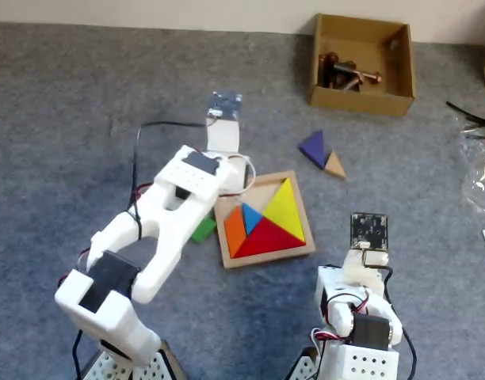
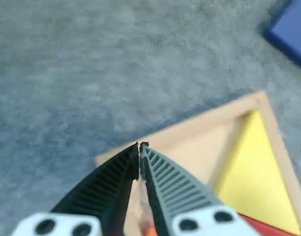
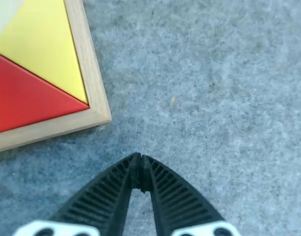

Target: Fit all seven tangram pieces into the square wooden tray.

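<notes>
The square wooden tray (image 1: 309, 237) lies mid-table and holds a yellow triangle (image 1: 285, 207), a red triangle (image 1: 268, 237), an orange piece (image 1: 235, 229) and a small blue triangle (image 1: 251, 217). Its far left part is bare wood. A green piece (image 1: 203, 229) lies beside the tray, partly under the left arm (image 1: 173, 212). A dark blue triangle (image 1: 314, 147) and a tan triangle (image 1: 334, 165) lie touching on the carpet beyond the tray. My left gripper (image 2: 139, 145) is shut and empty over the tray's rim (image 2: 190, 125). My right gripper (image 3: 139, 157) is shut and empty over carpet, near the tray's corner (image 3: 99, 115).
A cardboard box (image 1: 361, 96) with small metal parts stands at the far right. Clear plastic and other items lie at the right edge (image 1: 482, 170). Grey carpet covers the table. The right arm's base (image 1: 357, 332) sits at the near edge.
</notes>
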Available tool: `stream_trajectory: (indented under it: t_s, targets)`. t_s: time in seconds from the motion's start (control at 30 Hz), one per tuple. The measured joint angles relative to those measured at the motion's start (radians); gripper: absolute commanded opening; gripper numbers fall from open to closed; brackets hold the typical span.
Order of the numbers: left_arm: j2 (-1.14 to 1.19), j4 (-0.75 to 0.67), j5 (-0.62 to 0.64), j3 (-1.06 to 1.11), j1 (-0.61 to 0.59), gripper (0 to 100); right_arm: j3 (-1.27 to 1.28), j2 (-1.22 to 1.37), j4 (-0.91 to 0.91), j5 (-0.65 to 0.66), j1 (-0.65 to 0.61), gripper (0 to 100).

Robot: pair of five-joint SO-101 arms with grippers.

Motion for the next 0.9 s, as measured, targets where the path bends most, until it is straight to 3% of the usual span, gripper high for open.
stream_trajectory:
  t_s: [0.33,0.9]
  targets:
    - [0.000,-0.006,-0.003,0.032,0.137,2,0.000,0.000,0.000,0.000,0.000,0.5]
    - [0.084,-0.014,-0.005,0.046,0.143,2,0.000,0.000,0.000,0.000,0.000,0.5]
